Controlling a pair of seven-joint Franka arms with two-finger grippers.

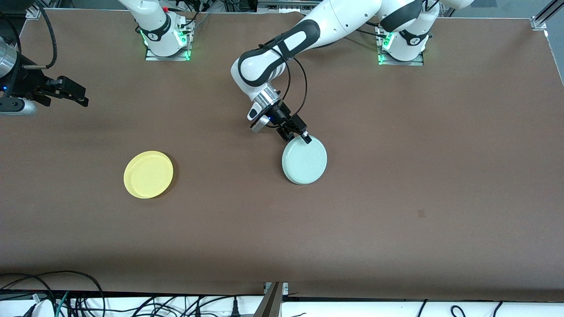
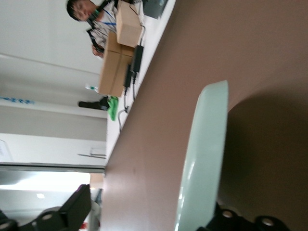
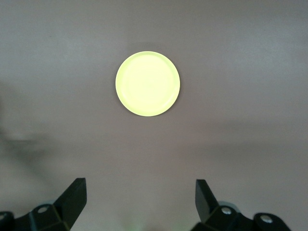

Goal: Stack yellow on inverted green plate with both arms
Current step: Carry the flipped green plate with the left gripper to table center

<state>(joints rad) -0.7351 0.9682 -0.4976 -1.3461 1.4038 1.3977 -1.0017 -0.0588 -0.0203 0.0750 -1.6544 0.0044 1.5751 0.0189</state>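
**Mint plate at table centre**

Green plate (image 1: 305,160) appears tilted, the left gripper (image 1: 296,133) straddling its twelve-o'clock rim, jaws apart. Yellow (image 1: 148,174) lies flat at its nine o'clock; the right gripper (image 1: 70,92) waits high, wide open, empty.

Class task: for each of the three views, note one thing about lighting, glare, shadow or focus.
Front view: even light, the yellow plate casting only a thin shadow. Left wrist view: the green plate is close and soft-edged, with a dark shadow on the table beside it. Right wrist view: the yellow plate glares, washed out to pale.
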